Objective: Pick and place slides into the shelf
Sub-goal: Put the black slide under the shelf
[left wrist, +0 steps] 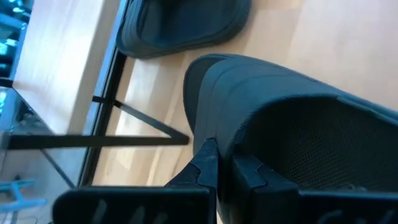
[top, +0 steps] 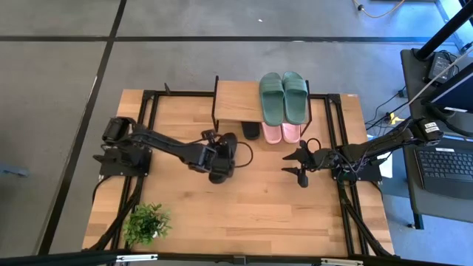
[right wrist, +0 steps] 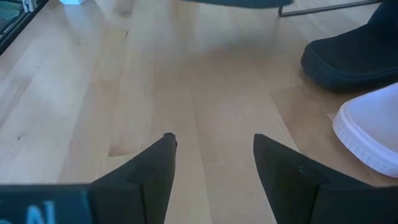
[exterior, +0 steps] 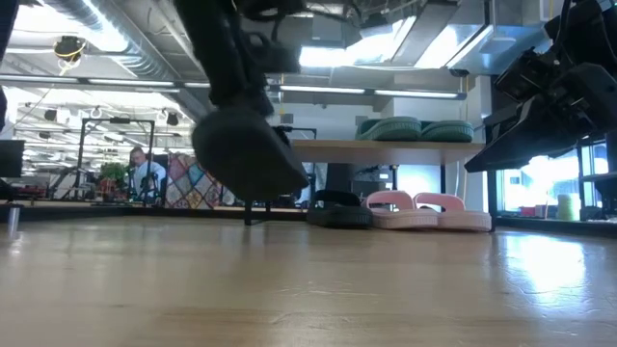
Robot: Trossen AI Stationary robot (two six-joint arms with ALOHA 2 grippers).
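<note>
Fingers of left gripper [top: 219, 164] clamp 1 black slide [exterior: 249, 149], lifted off the table [top: 244, 214] near the shelf [top: 236, 101]. Right gripper [top: 298, 165] waits empty, fingers half open.

Table [top: 222, 214]: light wood, smooth, faint sheen in the low view. Shelf [top: 236, 102]: pale wood board, thin black metal legs. Black slide [left wrist: 298, 124]: matt, rubbery, finely textured footbed. Pink slides [exterior: 424, 210] and green slides [top: 283, 94]: matt, smooth. Right fingers [right wrist: 149, 177]: matt black.
</note>
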